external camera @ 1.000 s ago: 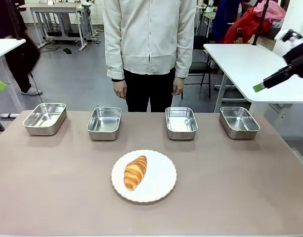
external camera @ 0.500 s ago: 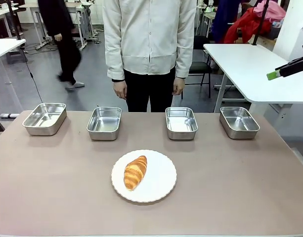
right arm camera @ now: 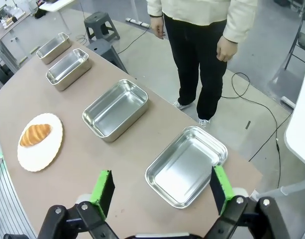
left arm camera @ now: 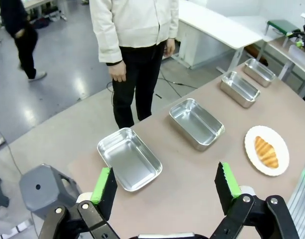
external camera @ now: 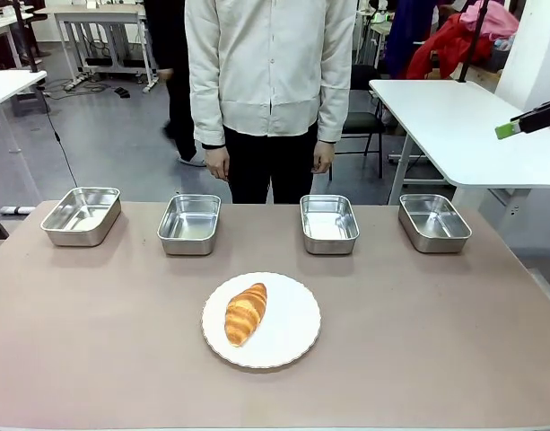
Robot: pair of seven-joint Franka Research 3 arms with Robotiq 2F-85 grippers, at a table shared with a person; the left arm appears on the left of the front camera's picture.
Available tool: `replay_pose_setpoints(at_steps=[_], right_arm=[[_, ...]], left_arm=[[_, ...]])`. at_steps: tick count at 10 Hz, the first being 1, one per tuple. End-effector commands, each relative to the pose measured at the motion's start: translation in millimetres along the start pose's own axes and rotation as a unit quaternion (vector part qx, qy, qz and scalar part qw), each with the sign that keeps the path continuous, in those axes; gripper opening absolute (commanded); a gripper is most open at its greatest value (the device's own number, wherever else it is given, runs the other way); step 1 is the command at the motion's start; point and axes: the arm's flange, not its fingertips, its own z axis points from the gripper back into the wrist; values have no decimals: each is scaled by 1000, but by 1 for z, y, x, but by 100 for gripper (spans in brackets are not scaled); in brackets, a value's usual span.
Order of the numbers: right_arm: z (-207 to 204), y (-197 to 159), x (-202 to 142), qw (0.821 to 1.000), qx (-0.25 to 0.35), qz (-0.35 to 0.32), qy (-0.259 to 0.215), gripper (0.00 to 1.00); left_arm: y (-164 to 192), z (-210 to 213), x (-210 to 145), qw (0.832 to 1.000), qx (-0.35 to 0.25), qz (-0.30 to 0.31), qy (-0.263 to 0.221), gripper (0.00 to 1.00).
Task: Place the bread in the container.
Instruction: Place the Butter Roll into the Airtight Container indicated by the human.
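The bread, a golden-brown croissant [external camera: 246, 312], lies on a round white plate [external camera: 292, 325] in the middle of the table. Four identical steel pans stand in a row behind it: far left [external camera: 82, 215], centre left [external camera: 189, 224], centre right [external camera: 329, 224] and far right [external camera: 434, 222]. My left gripper [left arm camera: 165, 186] hangs open high above the far-left pan [left arm camera: 130, 158], with the croissant [left arm camera: 265, 151] far off. My right gripper [right arm camera: 161, 190] is open high over the far-right pan [right arm camera: 186, 165]; one of its fingertips [external camera: 506, 131] shows at the upper right edge. Neither holds anything.
A person stands at the far side of the table behind the two middle pans, with both hands [external camera: 218, 163] hanging down. A white side table [external camera: 454, 117] stands beyond the right corner. Another person walks past in the background.
My right gripper has drawn back up and to the right, toward the picture's edge. The left gripper's green pad has left the left edge. The passer-by has walked rightward behind the person.
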Motion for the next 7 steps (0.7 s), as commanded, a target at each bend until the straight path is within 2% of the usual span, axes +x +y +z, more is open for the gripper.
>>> replay_pose_setpoints(at_steps=[1,7], right_arm=[[-3,-7,2,1000,1,3,-16,100],[-2,-14,3,1000,-6,-8,-12,100]], left_arm=[[-9,-5,3,1000,12,-7,1,100],[-13,-11,5,1000,18,-5,10,100]])
